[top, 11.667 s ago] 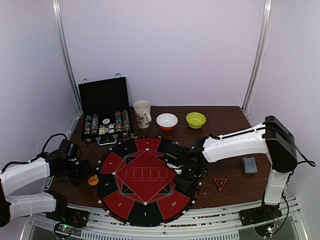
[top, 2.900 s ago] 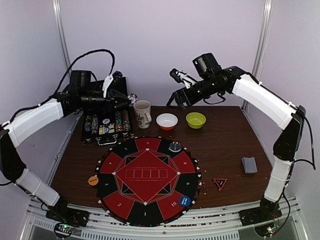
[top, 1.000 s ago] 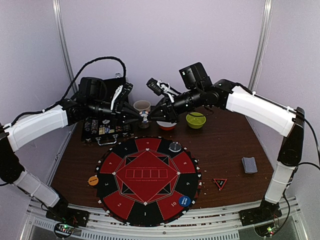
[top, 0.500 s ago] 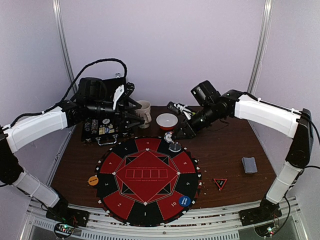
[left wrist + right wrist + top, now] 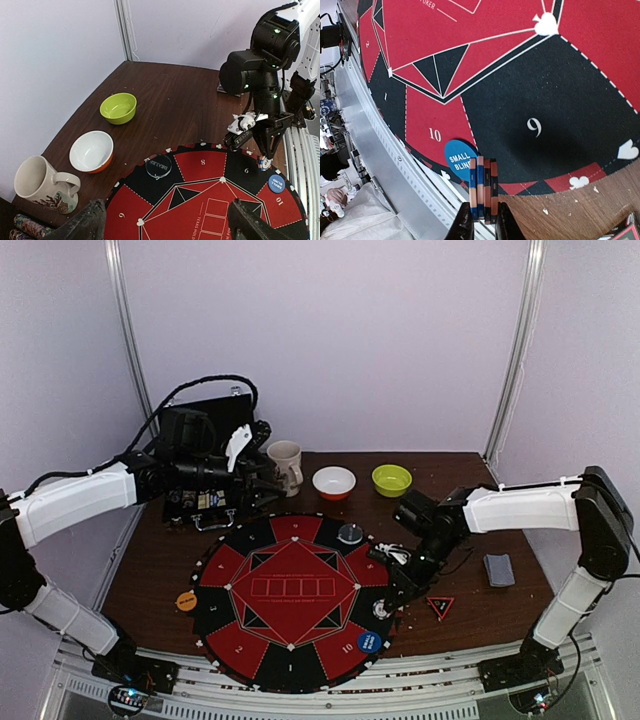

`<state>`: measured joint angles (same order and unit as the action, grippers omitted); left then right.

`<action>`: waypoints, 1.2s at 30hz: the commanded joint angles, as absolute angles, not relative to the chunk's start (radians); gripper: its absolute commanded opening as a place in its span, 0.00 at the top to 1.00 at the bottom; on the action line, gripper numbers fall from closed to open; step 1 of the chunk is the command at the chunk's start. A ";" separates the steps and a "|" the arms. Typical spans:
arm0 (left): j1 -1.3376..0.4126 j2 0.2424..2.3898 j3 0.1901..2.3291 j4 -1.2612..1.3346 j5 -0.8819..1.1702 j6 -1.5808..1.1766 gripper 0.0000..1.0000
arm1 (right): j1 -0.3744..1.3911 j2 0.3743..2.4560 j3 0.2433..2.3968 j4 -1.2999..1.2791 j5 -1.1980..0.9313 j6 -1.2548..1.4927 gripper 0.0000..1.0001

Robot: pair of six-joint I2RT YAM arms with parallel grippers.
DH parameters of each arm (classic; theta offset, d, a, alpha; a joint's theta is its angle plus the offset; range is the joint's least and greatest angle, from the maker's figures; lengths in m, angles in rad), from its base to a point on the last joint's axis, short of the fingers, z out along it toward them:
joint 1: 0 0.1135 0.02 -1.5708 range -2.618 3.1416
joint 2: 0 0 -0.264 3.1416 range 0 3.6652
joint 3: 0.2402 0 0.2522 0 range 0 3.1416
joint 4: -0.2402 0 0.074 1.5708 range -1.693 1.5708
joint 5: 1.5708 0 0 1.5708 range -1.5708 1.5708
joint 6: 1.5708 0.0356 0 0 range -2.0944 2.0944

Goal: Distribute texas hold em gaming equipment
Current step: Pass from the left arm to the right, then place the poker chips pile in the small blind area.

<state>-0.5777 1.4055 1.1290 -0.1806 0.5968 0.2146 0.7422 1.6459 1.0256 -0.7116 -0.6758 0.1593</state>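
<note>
Mat [image 5: 530, 90], wrist-close: perhaps four chips [image 5: 483, 189]

We read SMALL BLIND on the blue disc [image 5: 460, 157] at the mat's [image 5: 485, 65] rim by segment 10. DEALER is on the dark disc [image 5: 159, 165] between segments 6 and 8. The mat also shows 9, and POKER near its centre.

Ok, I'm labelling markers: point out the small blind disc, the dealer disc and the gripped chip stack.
small blind disc [image 5: 459, 157], right wrist view, on its blue printed face.
dealer disc [image 5: 159, 166], left wrist view, centre of its top face.
chip stack [image 5: 484, 186], right wrist view, striped edge of a middle chip.
</note>
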 commanded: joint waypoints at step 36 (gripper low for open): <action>-0.581 1.432 1.178 -0.269 0.531 0.269 0.13 | 0.641 1.913 1.133 -0.763 -0.517 0.097 0.80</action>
<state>-0.5777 1.4364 1.1534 -0.2657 0.5373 0.2565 0.6609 1.8774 1.1137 -0.7551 -0.7410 0.0826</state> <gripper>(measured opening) 0.871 0.199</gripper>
